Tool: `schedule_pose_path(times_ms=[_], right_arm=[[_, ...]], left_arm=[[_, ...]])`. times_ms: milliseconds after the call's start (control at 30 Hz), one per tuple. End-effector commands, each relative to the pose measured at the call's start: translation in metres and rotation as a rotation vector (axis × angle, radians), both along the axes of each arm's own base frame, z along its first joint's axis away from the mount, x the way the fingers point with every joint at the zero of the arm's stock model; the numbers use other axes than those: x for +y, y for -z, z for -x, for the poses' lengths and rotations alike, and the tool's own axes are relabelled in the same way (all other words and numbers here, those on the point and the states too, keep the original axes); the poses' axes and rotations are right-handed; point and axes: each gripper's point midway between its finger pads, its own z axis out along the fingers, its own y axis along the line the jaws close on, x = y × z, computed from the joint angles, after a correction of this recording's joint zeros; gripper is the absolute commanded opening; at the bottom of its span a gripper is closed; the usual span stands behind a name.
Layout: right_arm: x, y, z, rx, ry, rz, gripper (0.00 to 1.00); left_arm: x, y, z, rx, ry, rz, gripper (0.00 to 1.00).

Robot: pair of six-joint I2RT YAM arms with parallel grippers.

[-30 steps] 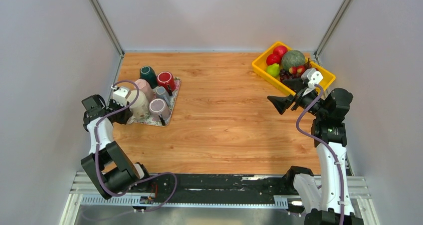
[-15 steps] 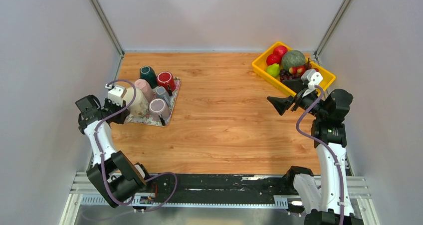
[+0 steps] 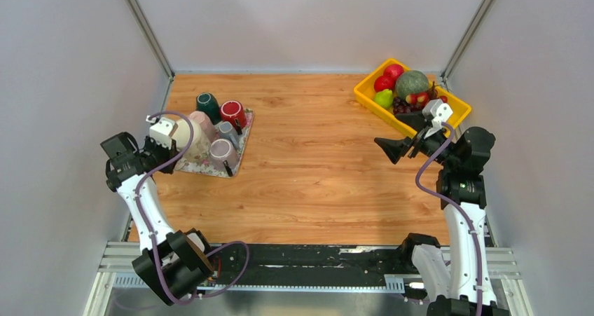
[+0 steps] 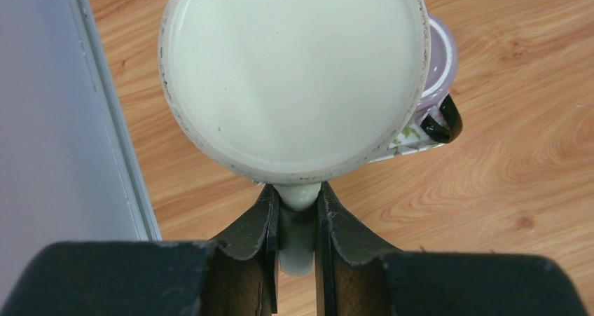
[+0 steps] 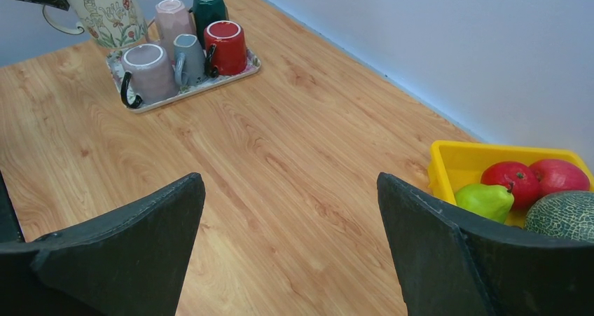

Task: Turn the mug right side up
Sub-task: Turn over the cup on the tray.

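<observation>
The left gripper [image 4: 298,202] pinches the handle of the cream floral ceramic mug [image 4: 294,71], base up, at the patterned tray's [image 5: 210,85] left end. The right gripper [image 5: 288,183] hangs spread above the wooden bench [image 3: 315,169].

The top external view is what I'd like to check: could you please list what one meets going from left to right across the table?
left gripper → cream mug → red mug → yellow bin

yellow bin [image 5: 445,167]: far right | apples [image 5: 515,181], pear [image 5: 487,200], melon [image 5: 564,219] inside
</observation>
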Motion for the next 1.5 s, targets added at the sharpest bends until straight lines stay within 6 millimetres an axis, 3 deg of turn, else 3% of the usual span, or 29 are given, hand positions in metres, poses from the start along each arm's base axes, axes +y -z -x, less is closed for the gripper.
schedule_pose_path(times_ms=[0,167,367,533,767,1200,1467], right_arm=[[0.004,-0.009,0.006,-0.05,-0.03,0.011,1.0],[0.005,-0.009,0.006,-0.048,-0.037,0.009,1.0],[0.007,-0.008,0.007,-0.039,-0.045,0.003,1.0],[0.008,-0.008,0.009,-0.032,-0.052,-0.003,1.0],[0.012,-0.013,0.01,-0.056,-0.071,-0.007,1.0],[0.025,-0.013,0.009,0.017,-0.141,-0.093,1.0],[0.04,-0.01,0.002,0.074,-0.178,-0.15,1.0]], left_arm=[[-0.013,-0.069,-0.014,-0.212,0.101,-0.04,0.0],[-0.016,-0.082,-0.013,-0.231,0.103,-0.041,0.0],[-0.035,-0.102,-0.012,-0.267,0.157,0.056,0.0],[-0.05,-0.111,-0.013,-0.285,0.177,0.039,0.0],[-0.085,-0.118,-0.019,-0.289,0.227,0.07,0.0],[-0.146,-0.154,-0.04,-0.299,0.31,0.178,0.0],[-0.173,-0.172,-0.049,-0.291,0.375,0.245,0.0]])
